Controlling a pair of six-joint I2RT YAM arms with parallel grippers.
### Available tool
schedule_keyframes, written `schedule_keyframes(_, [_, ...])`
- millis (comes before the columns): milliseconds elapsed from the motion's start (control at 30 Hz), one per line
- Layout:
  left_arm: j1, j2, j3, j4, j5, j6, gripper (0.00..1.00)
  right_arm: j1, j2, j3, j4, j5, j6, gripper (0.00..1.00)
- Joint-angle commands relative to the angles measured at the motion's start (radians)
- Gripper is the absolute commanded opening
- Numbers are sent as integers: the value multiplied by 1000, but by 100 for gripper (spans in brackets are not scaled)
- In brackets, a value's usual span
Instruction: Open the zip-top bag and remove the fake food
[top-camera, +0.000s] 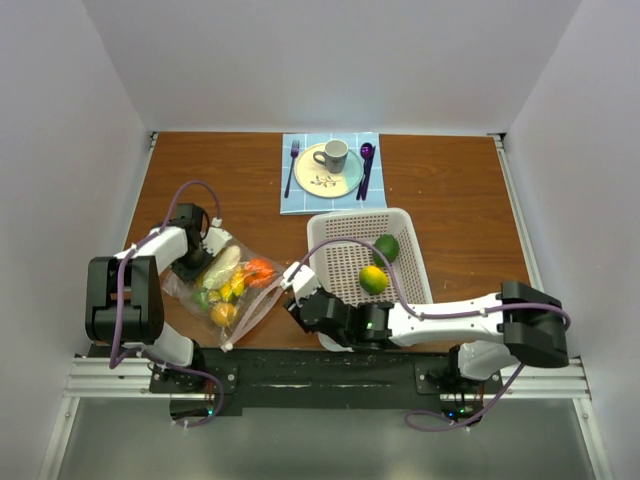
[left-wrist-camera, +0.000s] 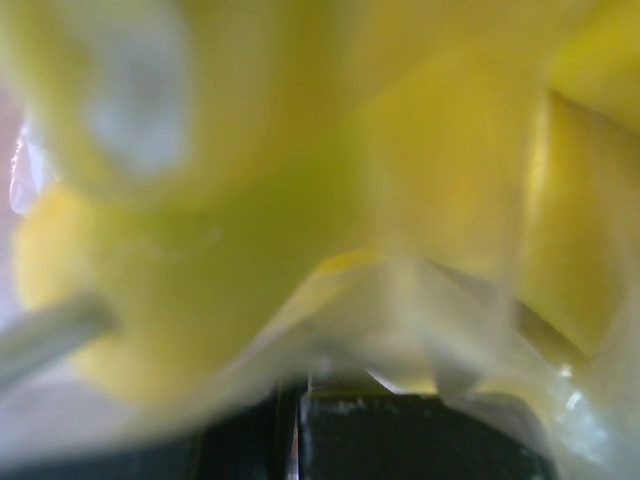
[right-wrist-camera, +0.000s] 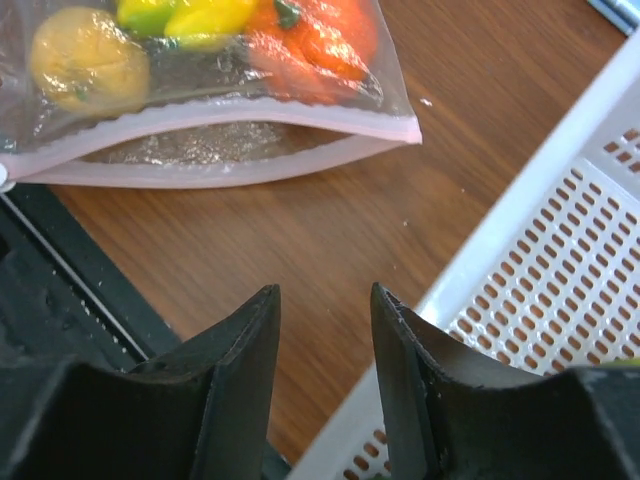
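No lettering, brand, number or sign can be read in any view. The zip-top bag (right-wrist-camera: 230, 140), just ahead of the right gripper (right-wrist-camera: 323, 295), is plain clear plastic with no print. The white basket (right-wrist-camera: 540, 300) to that gripper's right carries no label. The plate (top-camera: 310, 170), far ahead of both arms, bears only a small leafy sprig drawing, not letters. The left wrist view is a yellow blur, with nothing legible.

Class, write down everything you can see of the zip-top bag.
The zip-top bag is clear, crinkly plastic with a pale pink zip strip along its mouth, which gapes open. It lies flat on the brown table, left of the white basket, holding orange, yellow and green fake food. The left pincer sits at its closed end.
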Motion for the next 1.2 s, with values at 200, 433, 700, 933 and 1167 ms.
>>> schedule_keyframes(200, [-5,23,-23,22,26,-16,0,25,198,160,210,-288,-34,7])
schedule_keyframes(433, [-5,20,-37,30,23,-13,0,24,415,138,464,-304,-83,11])
schedule_keyframes(700, [-3,16,-56,41,20,-2,0,-56,489,147,640,-376,-2,19])
schedule_keyframes(933, [-3,23,-68,49,27,-2,0,-79,529,164,682,-426,-8,20])
schedule_keyframes(1167, [-3,25,-60,39,34,-13,0,-87,599,235,674,-451,-15,34])
